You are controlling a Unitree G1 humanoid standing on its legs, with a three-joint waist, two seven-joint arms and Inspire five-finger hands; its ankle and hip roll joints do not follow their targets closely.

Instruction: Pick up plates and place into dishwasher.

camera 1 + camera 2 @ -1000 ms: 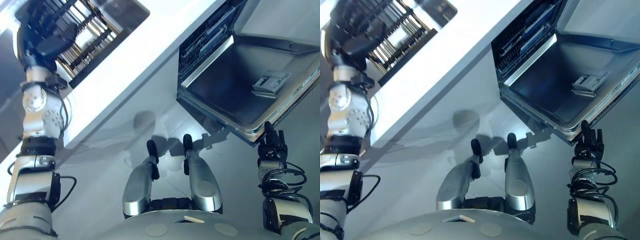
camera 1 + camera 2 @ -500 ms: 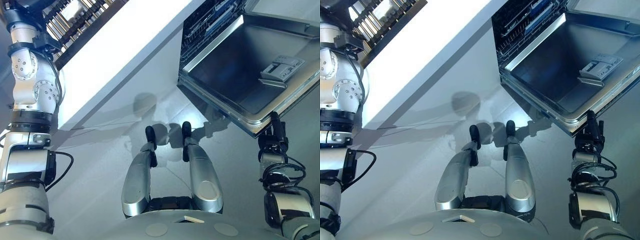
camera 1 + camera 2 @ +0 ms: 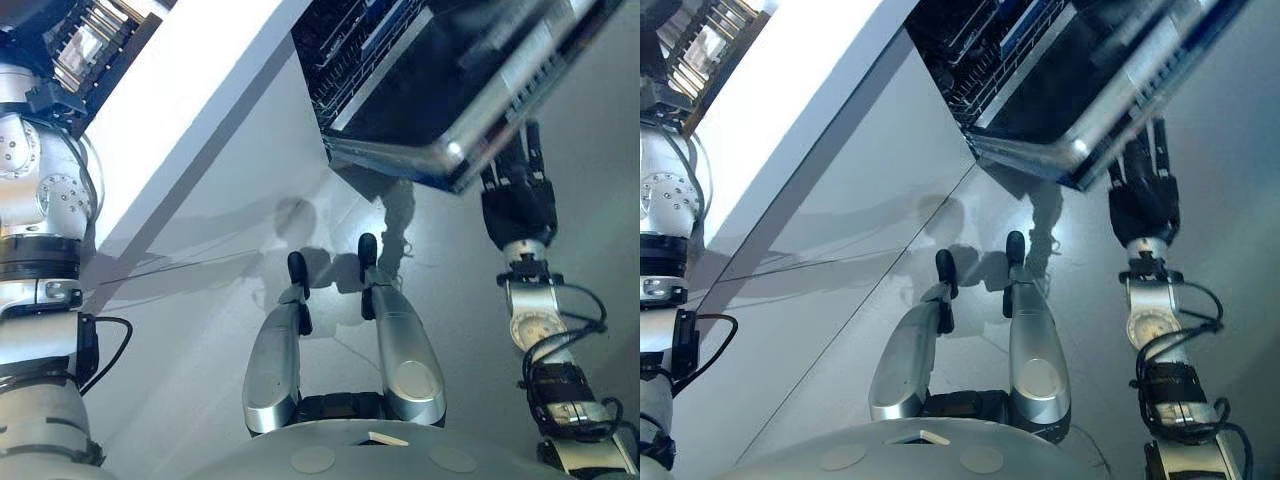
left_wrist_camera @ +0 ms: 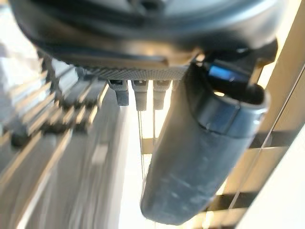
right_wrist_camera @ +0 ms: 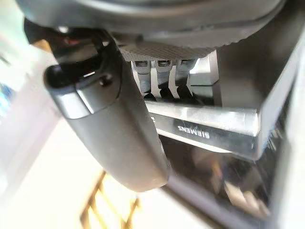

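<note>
The dishwasher door hangs open, and its silver front edge is bright. My right hand is stretched up under that edge, open, with straight fingers touching it and nothing held. Inside the machine, the wire rack holds something blue. My left hand hovers open over the slats of a dish rack on the counter, with nothing in its grasp. I cannot make out a plate in the dish rack.
A white counter runs across the upper left, with its grey front panel below. Pale floor lies under the open door, which overhangs the space before my right arm.
The whole view has shifted. My right hand has risen from below the door to its front edge. The door's inner face shows less than before. My left arm has slid towards the view's left edge.
</note>
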